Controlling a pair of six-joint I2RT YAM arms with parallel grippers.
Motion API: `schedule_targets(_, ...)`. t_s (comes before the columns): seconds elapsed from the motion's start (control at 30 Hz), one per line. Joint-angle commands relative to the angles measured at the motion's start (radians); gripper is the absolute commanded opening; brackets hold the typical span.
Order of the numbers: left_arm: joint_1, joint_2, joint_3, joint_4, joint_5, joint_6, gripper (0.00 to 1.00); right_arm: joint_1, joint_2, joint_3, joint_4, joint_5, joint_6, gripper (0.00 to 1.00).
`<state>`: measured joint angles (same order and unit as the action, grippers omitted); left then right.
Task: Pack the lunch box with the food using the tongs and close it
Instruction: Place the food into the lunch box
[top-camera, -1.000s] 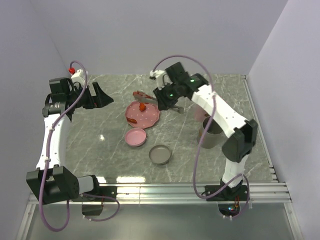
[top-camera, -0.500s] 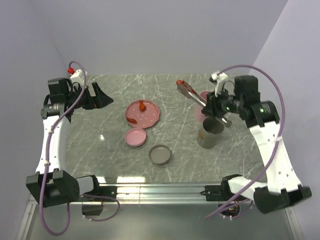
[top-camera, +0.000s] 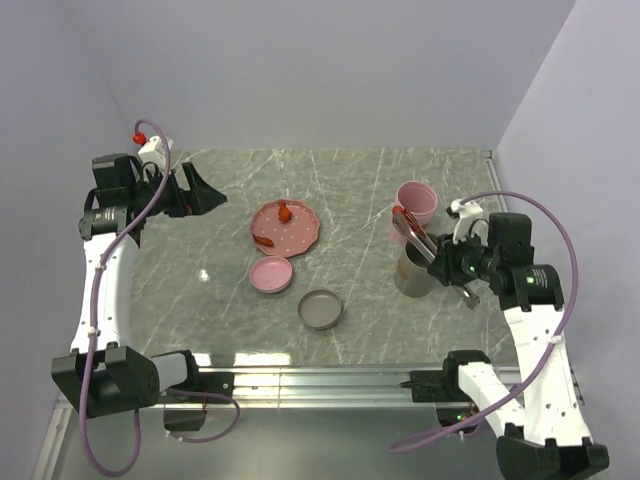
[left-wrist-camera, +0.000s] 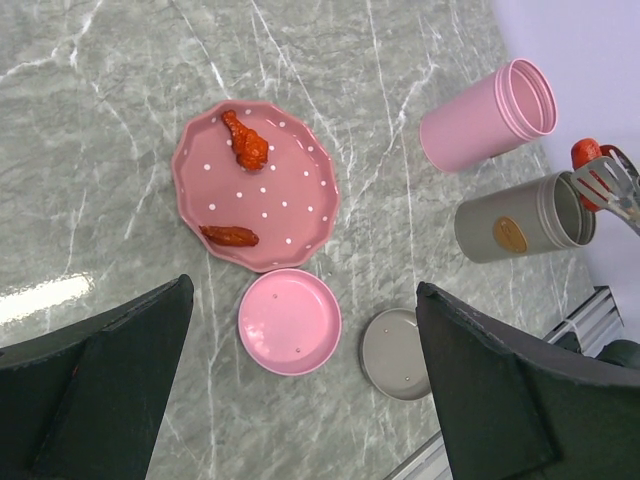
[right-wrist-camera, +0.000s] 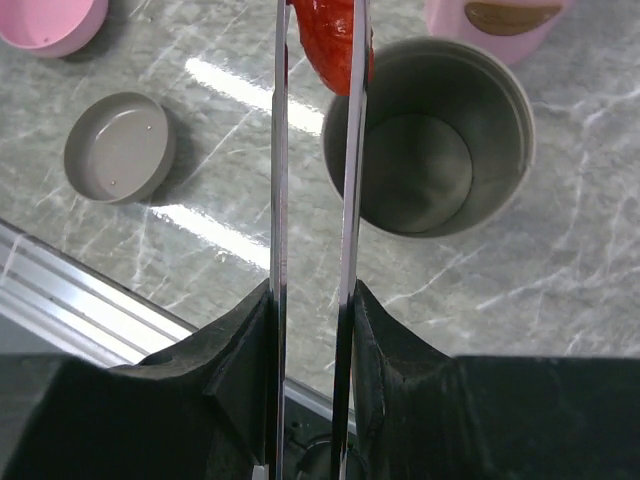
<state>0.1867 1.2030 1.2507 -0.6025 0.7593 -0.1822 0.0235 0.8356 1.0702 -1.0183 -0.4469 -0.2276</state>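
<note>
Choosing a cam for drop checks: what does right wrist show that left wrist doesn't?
Only right wrist: the inside of the grey tub, its bottom bare, and the right tool shut on the tongs.
Only left wrist: the dotted plate with a drumstick-shaped piece and a smaller red piece on it, and the pink tub seen with its mouth open.
Both: grey tub, pink tub, grey lid, pink lid, and the red piece pinched in the tong tips by the grey tub's mouth.

Lids (top-camera: 271, 273) before plate (top-camera: 302, 236), tubs (top-camera: 416, 198) right
</note>
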Motion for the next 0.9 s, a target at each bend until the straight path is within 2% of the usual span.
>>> schedule_targets(0.0,0.003,-0.037,0.027,0.036,0.038,-0.019,0.99,-0.048,-0.047,-0.009,0.050,0.013,0.017,0.23)
schedule_targets(0.27,0.003,-0.045,0.038,0.030,0.041,-0.017,0.99,-0.140,-0.073,0.007,0.029,0.037,0.010,0.22)
schedule_targets(0.6,0.003,-0.052,0.012,0.055,0.052,-0.031,0.99,-0.151,-0.026,0.089,-0.160,0.042,-0.133,0.22)
schedule_targets(0.87,0.003,-0.056,-0.001,0.067,0.052,-0.034,0.99,-0.152,-0.027,0.073,-0.152,0.048,-0.142,0.27)
